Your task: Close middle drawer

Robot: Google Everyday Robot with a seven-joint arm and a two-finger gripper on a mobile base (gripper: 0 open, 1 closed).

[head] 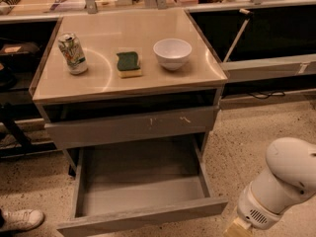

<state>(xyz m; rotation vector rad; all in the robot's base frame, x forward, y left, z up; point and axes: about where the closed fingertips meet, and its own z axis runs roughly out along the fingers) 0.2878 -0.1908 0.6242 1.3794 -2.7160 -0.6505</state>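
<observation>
Middle drawer [143, 184] stands pulled far out toward the near side, under the scratched drawer front [131, 127], grey inside showing. My gripper [239, 228] hangs just right of its front corner, mostly hidden; whether open or closed, I cannot tell.

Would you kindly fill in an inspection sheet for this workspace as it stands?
Surface: beige cabinet top, three items on it.
Job's things: middle drawer pulled far out, nothing seen inside.
Clutter: can, green sponge, white bowl, in a row.
Grippers: tool at the bottom right edge, beside the drawer's front corner.
Cables: dark cable on the floor, right.
Surroundings: speckled floor, white shoe lower left.
</observation>
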